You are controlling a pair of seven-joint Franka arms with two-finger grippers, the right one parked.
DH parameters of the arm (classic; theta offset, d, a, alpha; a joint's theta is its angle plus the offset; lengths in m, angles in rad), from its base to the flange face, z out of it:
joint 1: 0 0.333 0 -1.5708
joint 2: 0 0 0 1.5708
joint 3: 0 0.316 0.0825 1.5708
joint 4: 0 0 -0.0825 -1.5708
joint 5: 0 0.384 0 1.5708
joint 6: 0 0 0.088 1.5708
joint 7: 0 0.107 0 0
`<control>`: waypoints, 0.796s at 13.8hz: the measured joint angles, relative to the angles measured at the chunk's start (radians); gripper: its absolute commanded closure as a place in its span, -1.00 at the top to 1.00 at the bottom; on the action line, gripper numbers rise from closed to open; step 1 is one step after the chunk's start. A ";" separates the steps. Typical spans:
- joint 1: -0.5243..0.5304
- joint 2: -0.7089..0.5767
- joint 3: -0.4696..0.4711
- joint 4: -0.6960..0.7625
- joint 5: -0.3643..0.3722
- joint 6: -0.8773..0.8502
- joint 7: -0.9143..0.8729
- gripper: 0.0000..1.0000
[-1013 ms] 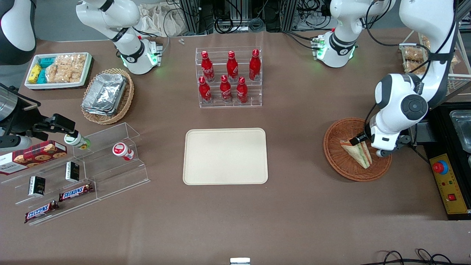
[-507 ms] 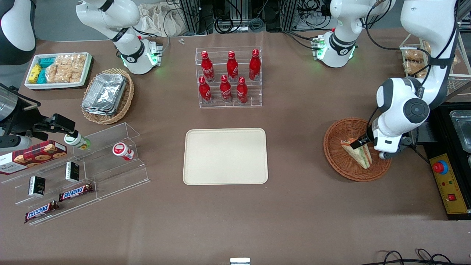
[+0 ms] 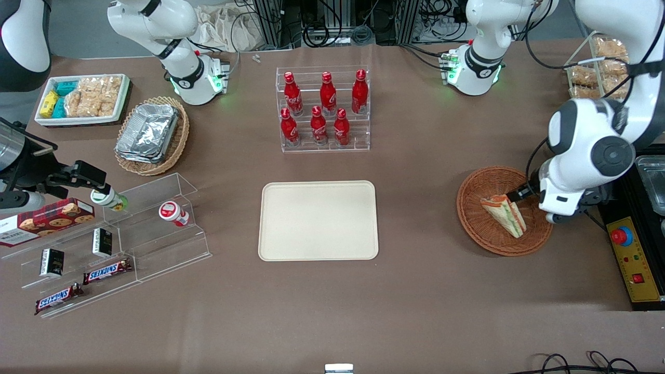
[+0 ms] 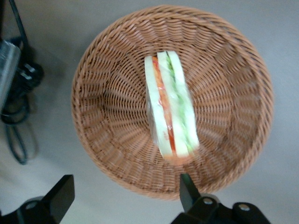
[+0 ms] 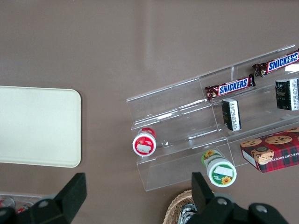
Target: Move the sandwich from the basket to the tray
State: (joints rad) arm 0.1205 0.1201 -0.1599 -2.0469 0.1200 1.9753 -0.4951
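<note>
Upward step, sandwich (image 4: pixel 170 109) lying in the basket (image 4: pixel 103 70).
My pincer (image 4: pixel 124 196) hung spread above; next, probably descend, then pinch.

"SNICKERS" on candy bars (image 5: pixel 230 86)

We see a desk (image 3: pixel 415 311) covered in plain brown, evenly lit. Along its farthest edge from us stand metal frame posts (image 3: pixel 270 21) with tangled black cables (image 3: pixel 332 31). At the working arm's end sits a black and yellow control box (image 3: pixel 636 265).
</note>
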 measured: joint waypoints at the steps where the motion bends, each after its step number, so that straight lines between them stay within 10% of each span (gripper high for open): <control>1: 0.000 -0.029 0.000 0.022 -0.001 -0.056 0.075 1.00; 11: 0.000 -0.021 -0.013 0.434 -0.089 -0.460 0.461 1.00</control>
State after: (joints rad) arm 0.1201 0.0996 -0.1731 -1.6131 0.0307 1.5150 -0.0337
